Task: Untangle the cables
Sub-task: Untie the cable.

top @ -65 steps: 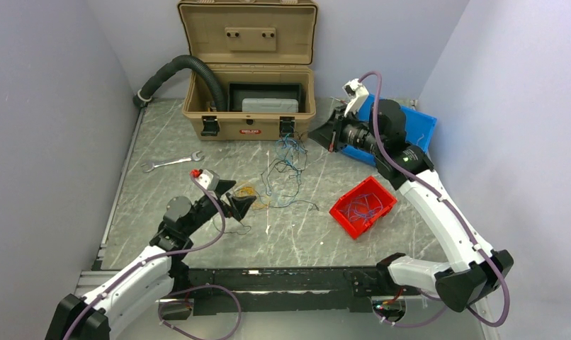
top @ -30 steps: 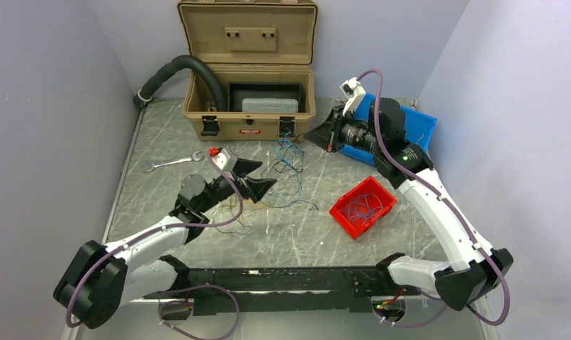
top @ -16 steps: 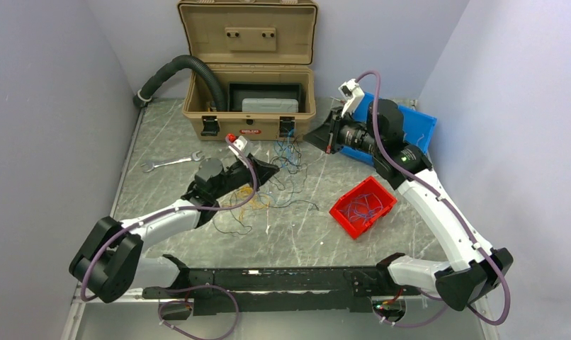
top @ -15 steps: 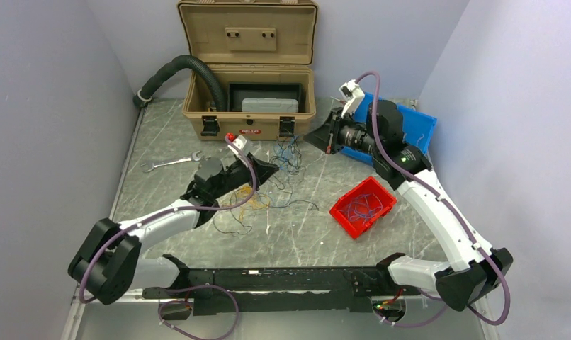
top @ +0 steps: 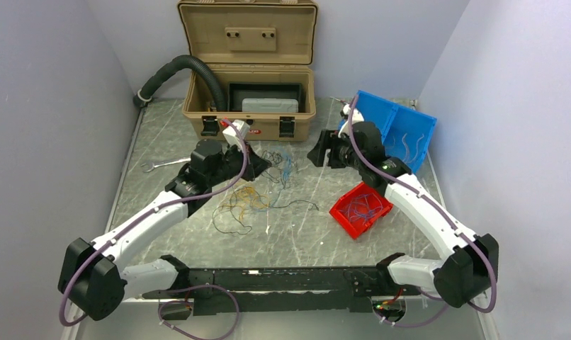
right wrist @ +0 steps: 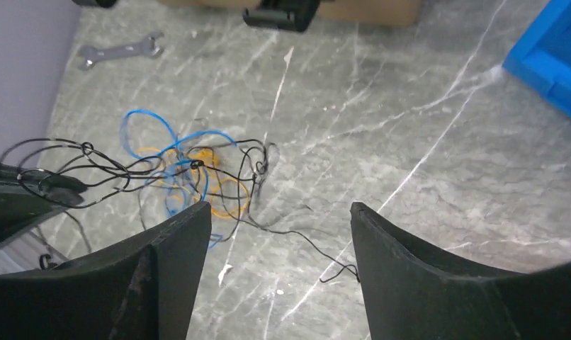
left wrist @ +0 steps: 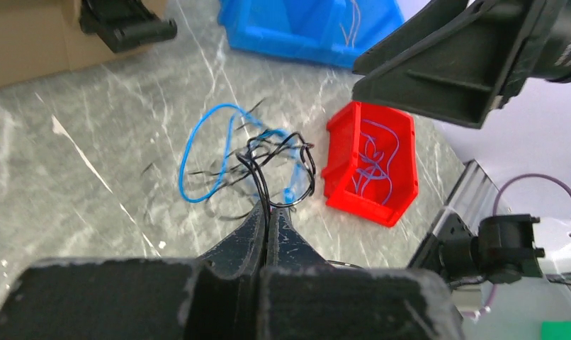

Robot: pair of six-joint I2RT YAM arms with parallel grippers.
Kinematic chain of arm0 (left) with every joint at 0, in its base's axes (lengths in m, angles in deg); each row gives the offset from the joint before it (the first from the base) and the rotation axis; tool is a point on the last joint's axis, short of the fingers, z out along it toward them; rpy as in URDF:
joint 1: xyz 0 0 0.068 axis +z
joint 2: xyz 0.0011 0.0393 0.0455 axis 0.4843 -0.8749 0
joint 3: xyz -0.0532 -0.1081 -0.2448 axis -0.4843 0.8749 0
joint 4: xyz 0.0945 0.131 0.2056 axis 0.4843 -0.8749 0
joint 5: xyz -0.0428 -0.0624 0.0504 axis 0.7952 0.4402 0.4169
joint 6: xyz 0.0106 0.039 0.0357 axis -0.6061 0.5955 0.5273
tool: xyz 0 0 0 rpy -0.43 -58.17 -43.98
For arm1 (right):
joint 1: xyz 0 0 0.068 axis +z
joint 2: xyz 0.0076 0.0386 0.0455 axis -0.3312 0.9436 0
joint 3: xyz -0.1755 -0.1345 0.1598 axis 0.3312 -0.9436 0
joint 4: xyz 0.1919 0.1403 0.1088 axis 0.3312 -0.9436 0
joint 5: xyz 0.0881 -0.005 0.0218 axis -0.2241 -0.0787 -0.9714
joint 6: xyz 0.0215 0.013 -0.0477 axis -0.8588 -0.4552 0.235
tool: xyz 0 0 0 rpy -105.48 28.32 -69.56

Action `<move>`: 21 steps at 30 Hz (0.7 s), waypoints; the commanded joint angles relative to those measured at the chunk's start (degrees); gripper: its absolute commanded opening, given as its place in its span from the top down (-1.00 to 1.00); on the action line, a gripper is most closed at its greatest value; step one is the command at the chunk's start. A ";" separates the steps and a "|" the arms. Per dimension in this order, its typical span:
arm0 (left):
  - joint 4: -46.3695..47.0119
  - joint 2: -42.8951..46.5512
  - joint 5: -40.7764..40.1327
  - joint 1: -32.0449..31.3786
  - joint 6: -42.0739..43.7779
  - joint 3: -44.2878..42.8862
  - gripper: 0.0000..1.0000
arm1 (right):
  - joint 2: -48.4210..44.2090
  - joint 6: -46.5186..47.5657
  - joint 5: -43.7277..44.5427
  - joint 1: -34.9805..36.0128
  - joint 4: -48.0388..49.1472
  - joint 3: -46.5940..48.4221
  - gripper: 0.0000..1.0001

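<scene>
Cables [top: 361,206] inside red bin [top: 342,220]

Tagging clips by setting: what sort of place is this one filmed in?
Probably a robot lab workcell rather than a home: a marbled table boxed in by plain walls, with an open tan toolbox, a wrench, a red bin and a blue bin.

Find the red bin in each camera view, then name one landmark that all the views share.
Top external: the red bin sits right of centre, to the right of the cables.
Left wrist: the red bin is right of centre, just beyond the cables.
Right wrist: the red bin is not in view.
Shared landmark: the cables, at left of centre in the right wrist view.
</scene>
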 commanded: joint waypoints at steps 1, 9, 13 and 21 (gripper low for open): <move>-6.19 -1.69 5.01 0.40 -3.27 -3.68 1.00 | -3.39 0.27 -2.54 -0.08 8.29 -7.76 -0.49; -5.23 -2.95 4.53 0.49 -6.39 -4.66 1.00 | -10.87 -5.13 -19.77 1.46 30.27 -25.65 -0.50; -5.55 -3.29 6.37 0.49 -6.93 -5.97 1.00 | -8.82 -4.75 -18.23 4.48 35.04 -29.24 -0.54; -8.04 -1.71 6.02 0.44 -6.22 -8.07 1.00 | -1.33 -3.28 -14.81 10.32 42.13 -29.33 -0.18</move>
